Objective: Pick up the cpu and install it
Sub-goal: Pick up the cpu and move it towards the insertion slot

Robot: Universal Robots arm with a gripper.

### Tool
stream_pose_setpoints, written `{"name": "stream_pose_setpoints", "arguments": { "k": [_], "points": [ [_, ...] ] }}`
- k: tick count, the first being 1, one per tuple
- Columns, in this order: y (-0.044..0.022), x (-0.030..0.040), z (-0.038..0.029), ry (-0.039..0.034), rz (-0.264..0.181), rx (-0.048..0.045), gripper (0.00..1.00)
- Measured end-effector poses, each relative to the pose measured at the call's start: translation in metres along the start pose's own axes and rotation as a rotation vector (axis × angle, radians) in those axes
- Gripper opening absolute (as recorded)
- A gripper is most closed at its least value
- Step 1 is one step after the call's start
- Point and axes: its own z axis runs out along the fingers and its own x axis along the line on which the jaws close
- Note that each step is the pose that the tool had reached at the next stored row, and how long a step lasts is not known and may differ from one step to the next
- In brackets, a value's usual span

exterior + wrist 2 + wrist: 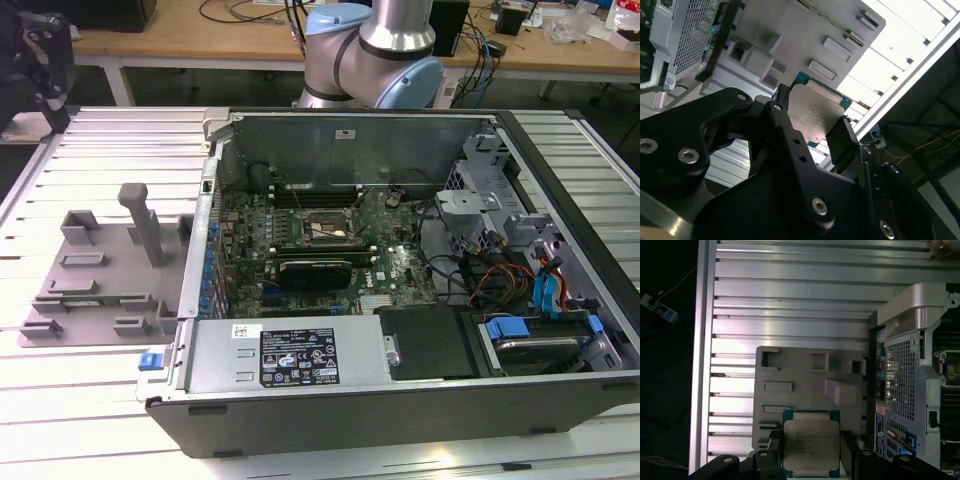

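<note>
The gripper (pixel 811 452) is closed on the cpu (pixel 811 446), its two black fingers (pixel 774 458) pressing against opposite edges of the chip. In the first wrist view the cpu faces the camera with its pale silvery lid up and a thin rim of green board around it. In the second wrist view the cpu (pixel 815 111) sits tilted between the dark finger (pixel 785 122) on one side and the square pad on the other, with the gripper (pixel 812 131) body dark in the foreground. The chip is held up off the grey plastic fixture (pixel 805 382), which lies flat on the slatted aluminium table (pixel 790 290) behind it (its raised blocks and shallow pockets show in both wrist views). In the exterior view the fixture (pixel 100 270) rests on the table (pixel 110 150) just beside the open computer case (pixel 350 420), on the exterior view's left. Inside the case, the dark socket frame (pixel 320 232) sits on the green motherboard (pixel 400 265), well apart from the fixture. A black-and-white label sticker (pixel 300 352) lies on the metal box along the case's near wall.
</note>
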Motion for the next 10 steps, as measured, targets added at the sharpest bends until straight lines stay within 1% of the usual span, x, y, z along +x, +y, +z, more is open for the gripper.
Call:
{"name": "stream_pose_setpoints", "arguments": {
  "k": [2, 3, 4, 6, 7, 8, 10],
  "points": [
    [-0.0002, -0.0068, 0.0001, 0.0, 0.0, 0.0, 0.55],
    [-0.0005, -0.013, 0.0002, 0.0001, 0.0, 0.0001, 0.55],
    [-0.0011, -0.0247, 0.0004, 0.0003, 0.0, 0.0, 0.55],
    [-0.0016, -0.0375, 0.0005, 0.0007, 0.0, 0.0, 0.55],
    [-0.0018, -0.0456, 0.0007, 0.0008, 0.0, 0.0, 0.55],
    [-0.0021, -0.0519, 0.0008, 0.0009, 0.0, 0.0, 0.55],
    [-0.0023, -0.0589, 0.0009, 0.0012, 0.0, 0.0, 0.55]
  ]
}}
